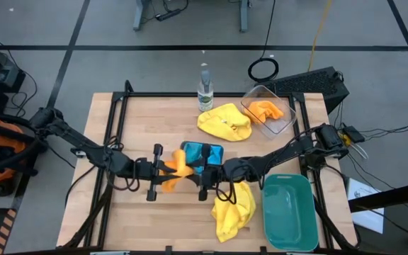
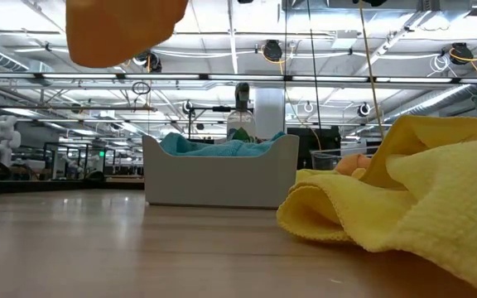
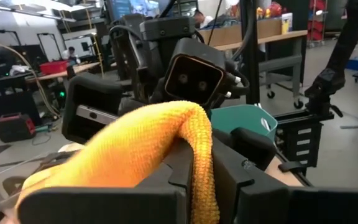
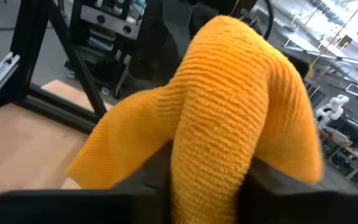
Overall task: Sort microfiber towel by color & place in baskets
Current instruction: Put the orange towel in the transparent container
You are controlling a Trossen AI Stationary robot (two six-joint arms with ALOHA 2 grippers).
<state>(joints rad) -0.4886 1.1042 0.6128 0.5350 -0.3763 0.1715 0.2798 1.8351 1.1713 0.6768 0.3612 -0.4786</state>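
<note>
While both arms meet over the middle of the bench (image 1: 140,113), an orange towel (image 1: 175,169) is held clear of the wood between them. The left claw (image 1: 163,168) is clamped on one end of this towel, and the right claw (image 1: 198,172) is closed narrowly on the other end, the cloth being pinched between its fingers (image 4: 272,186). Just behind the two claws, the pale basket (image 1: 202,152) with blue towels (image 1: 205,151) in it is seen. A second orange towel (image 1: 266,110) is lodged in the clear basket (image 1: 286,125) near the far right corner, beside a yellow towel (image 1: 224,122) and a clear bottle (image 1: 205,88). Another yellow towel (image 1: 233,208) is spread near the front edge, just left of the dark green basket (image 1: 289,212).
</note>
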